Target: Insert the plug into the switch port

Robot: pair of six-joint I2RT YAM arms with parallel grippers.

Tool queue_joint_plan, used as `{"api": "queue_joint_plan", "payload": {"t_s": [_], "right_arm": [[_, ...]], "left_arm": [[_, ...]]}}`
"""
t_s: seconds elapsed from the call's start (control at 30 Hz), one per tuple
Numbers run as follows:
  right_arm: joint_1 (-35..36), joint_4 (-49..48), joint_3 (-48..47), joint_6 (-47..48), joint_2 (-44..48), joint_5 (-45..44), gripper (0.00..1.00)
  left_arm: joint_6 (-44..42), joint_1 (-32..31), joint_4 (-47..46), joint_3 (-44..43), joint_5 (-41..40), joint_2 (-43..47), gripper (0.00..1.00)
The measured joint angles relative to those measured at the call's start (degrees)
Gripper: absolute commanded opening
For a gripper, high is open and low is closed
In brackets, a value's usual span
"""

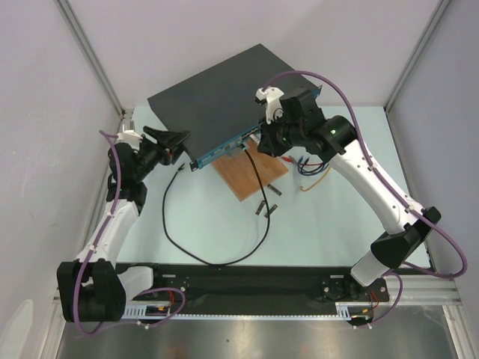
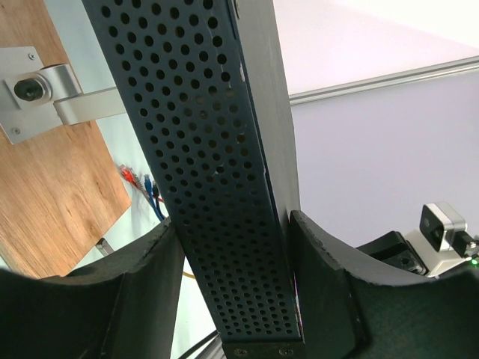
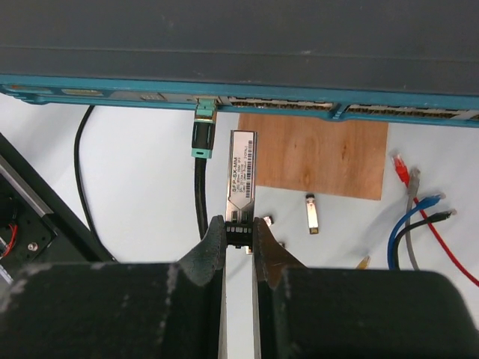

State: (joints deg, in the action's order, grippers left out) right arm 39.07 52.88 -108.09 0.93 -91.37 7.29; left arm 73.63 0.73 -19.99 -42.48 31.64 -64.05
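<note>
As the top view shows, switch: a large flat black metal box with teal-blue front face, held slanted above the far side of the pale table.
Left wrist view, left hand: fingers clamped on the switch's perforated side.
Right wrist view, right hand: closed on the small silver metal plug, tip near the ports, not touching.

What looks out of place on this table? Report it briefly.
The switch is held skewed above the table, its teal face angled toward the wooden board. Small metal modules lie loose beside the board, and spare cables sprawl in a tangle. No damage visible.
</note>
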Motion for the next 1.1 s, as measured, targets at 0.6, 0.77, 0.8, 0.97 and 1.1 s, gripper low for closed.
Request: {"api": "queue_joint_plan", "payload": {"t_s": [0.6, 0.77, 0.8, 0.97, 1.1], "right_arm": [[0.46, -0.81, 0.94, -0.52, -3.65, -1.40, 0.00], [0.48, -0.96, -0.07, -0.55, -4.39, -1.49, 0.00], [0.48, -1.01, -0.37, -0.55, -4.57, -1.49, 0.00], [0.66, -1.33, -1.33, -0.55, -4.85, -1.66, 0.00], [1.11, -1.25, -1.66, -0.55, -4.85, -1.92, 0.00]], "left_arm": [[0.04, -0.31, 0.46, 0.07, -0.81, 0.37, 0.00], [0.04, -0.42, 0.44, 0.07, -1.01, 0.37, 0.00], [0.04, -0.44, 0.44, 0.07, -1.03, 0.37, 0.00], [0.09, -0.52, 0.37, 0.28, -1.40, 0.59, 0.00], [0.15, -0.61, 0.17, 0.39, -1.55, 0.63, 0.00]]}}
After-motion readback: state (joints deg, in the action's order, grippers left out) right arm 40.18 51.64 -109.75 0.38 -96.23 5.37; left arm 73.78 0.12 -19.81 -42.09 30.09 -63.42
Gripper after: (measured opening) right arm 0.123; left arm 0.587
